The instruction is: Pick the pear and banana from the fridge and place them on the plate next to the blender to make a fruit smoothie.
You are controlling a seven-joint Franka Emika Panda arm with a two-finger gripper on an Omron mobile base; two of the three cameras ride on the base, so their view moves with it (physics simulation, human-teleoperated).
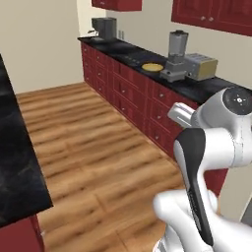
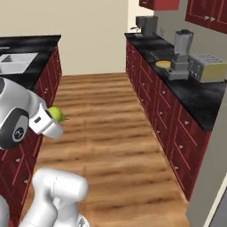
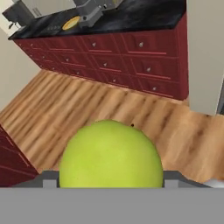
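Green pear (image 3: 111, 154) gripped in raised hand (image 2: 52, 119).

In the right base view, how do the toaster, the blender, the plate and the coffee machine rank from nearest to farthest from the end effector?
1. Toaster, on the right counter, closest.
2. Blender, just beyond it.
3. Plate, just past the blender, too close to it to call.
4. Coffee machine, at the counter's far end.
The end effector carries a green fruit.
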